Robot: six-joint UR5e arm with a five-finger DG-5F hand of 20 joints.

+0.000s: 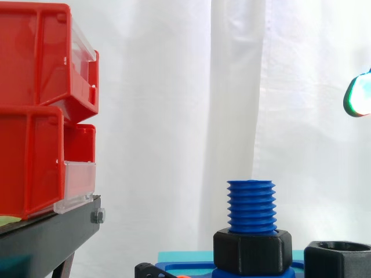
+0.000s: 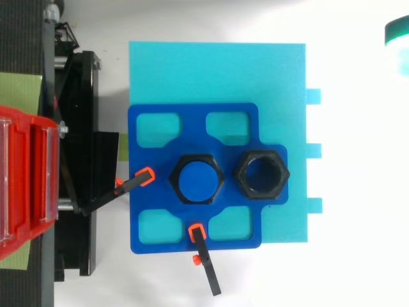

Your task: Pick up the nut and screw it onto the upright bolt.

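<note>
Upright blue bolt (image 1: 250, 205) at the middle of the work, upper threads bare, a black hex collar (image 1: 252, 250) snug around its base. Seated in a dark-blue fixture plate (image 2: 144, 224), on a larger cyan base plate (image 2: 281, 70), on the white tabletop (image 2: 358, 256).

Just right of the bolt, in the neighbouring seat of the same fixture plate: the black hex nut (image 1: 339, 263). Lying flat, bore facing up, separated from the collar by a narrow gap. Lower than the bolt's threads and not on them.

High and far to the right of the bolt, well apart from both bolt and nut: the hand (image 1: 359, 95). Cut off by the side view's edge, glowing green and white, in the air before the white curtain (image 1: 174, 87). From above, the same hand (image 2: 397, 38) up and right of the bolt, past the corner of the cyan base plate. Open or closed: cannot tell, too little of it in sight.

Near the bolt, two black clamps with orange tips. One (image 2: 134, 182) just left of the bolt, reaching onto the fixture plate's edge. The other (image 2: 204, 262) below the bolt in the top view, angled away from it.

Farther left of the bolt: red bins (image 1: 35, 58) stacked on a black stand (image 1: 46, 237), clear front panels turned toward the bolt.
</note>
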